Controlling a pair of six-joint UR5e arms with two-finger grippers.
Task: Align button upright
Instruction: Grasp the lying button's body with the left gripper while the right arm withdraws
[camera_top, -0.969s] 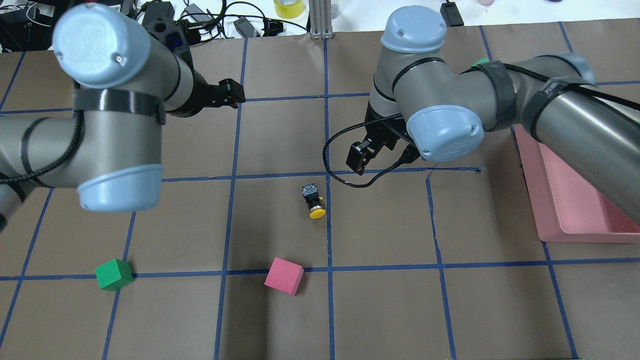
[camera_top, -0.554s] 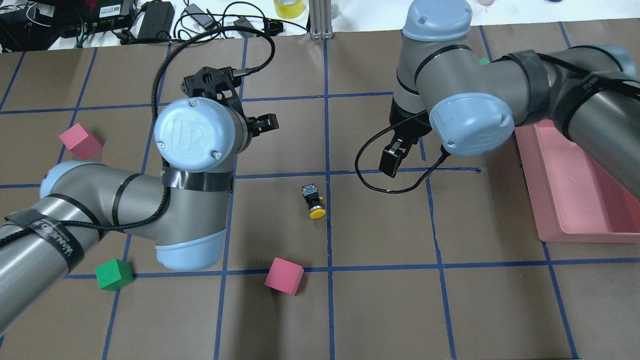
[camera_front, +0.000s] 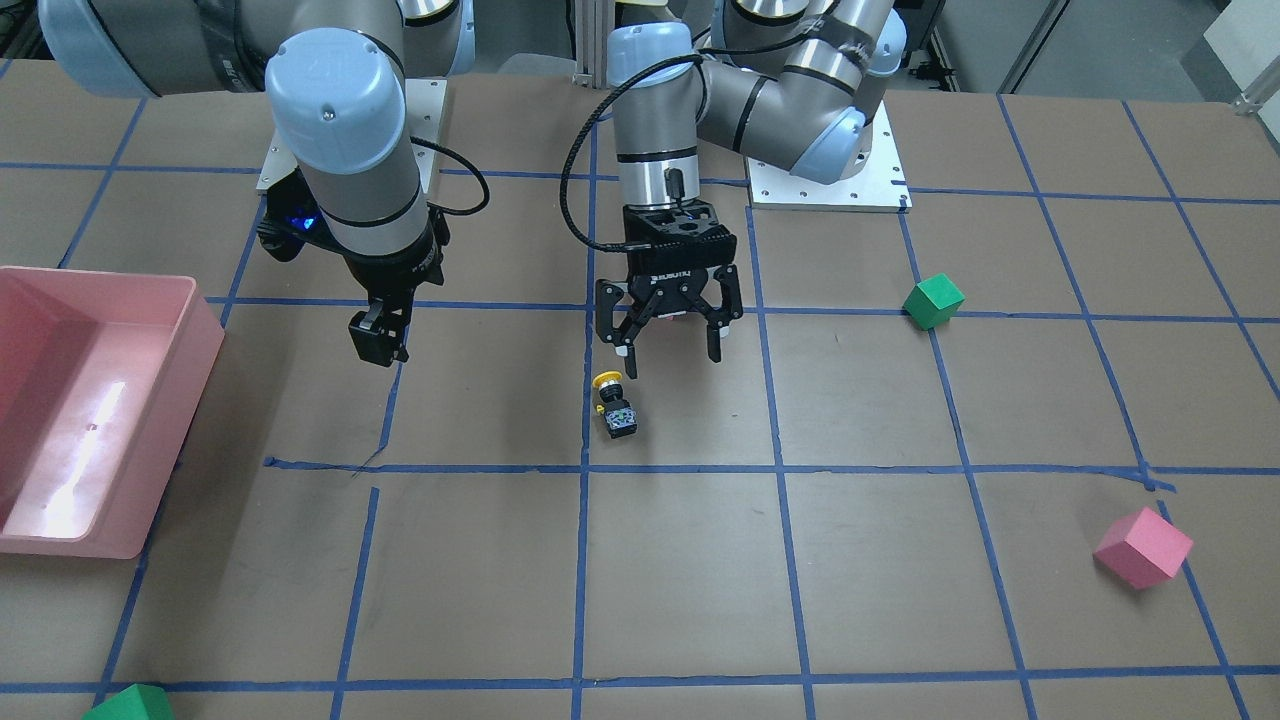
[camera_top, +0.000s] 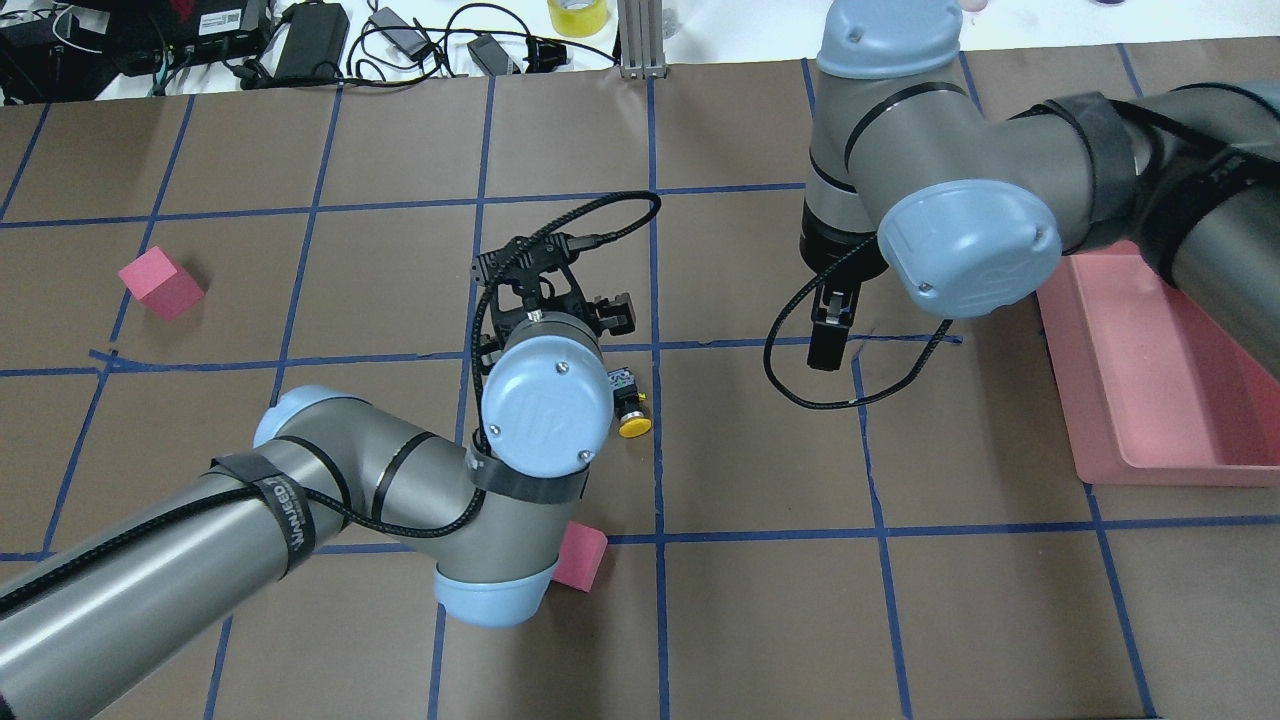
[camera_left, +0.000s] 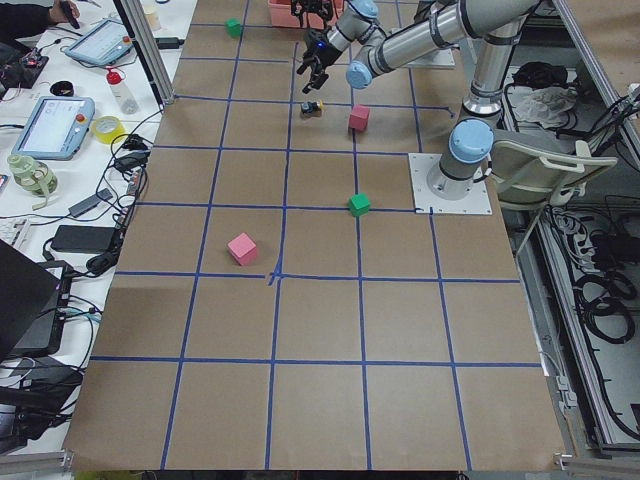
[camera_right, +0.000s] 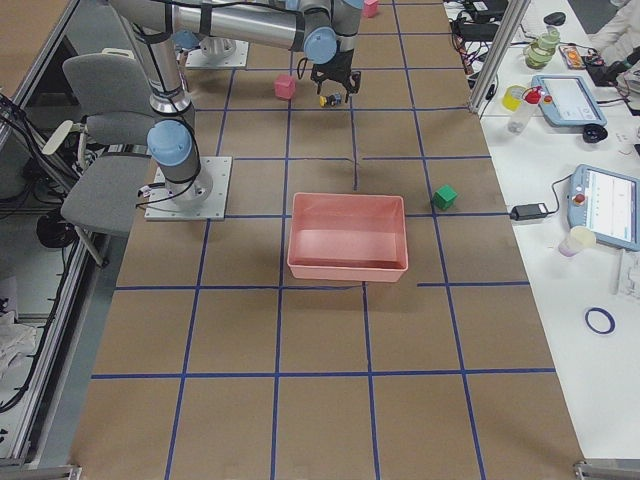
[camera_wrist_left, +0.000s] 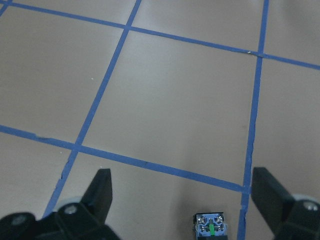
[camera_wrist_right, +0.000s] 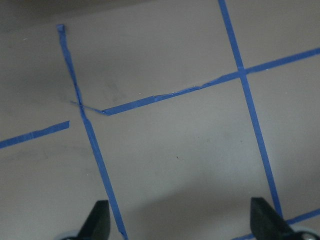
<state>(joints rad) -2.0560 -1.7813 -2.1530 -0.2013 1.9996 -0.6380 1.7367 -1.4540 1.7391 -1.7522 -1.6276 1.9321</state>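
Note:
The button (camera_top: 628, 404) lies on its side on the brown table, yellow cap towards the robot and silvery base away from it. It also shows in the front view (camera_front: 612, 405). My left gripper (camera_front: 668, 352) is open, points down and hovers well above the button, which sits below its fingertip (camera_front: 622, 350) on the view's left. In the left wrist view the button's base (camera_wrist_left: 210, 227) shows at the bottom edge between the spread fingers (camera_wrist_left: 102, 185). My right gripper (camera_top: 828, 340) is open and empty, hovering well to the button's right; its wrist view shows only table and tape between its fingers (camera_wrist_right: 100, 215).
A pink tray (camera_top: 1150, 400) sits at the table's right. A pink cube (camera_top: 585, 562) is half hidden under my left arm, near the button; another pink cube (camera_top: 160, 283) lies far left. Green cubes (camera_front: 934, 300) (camera_front: 130, 705) lie apart from the button.
My left arm has swung in from the left and brought its open gripper over the button. My right gripper has drawn back to the right. The button has not moved.

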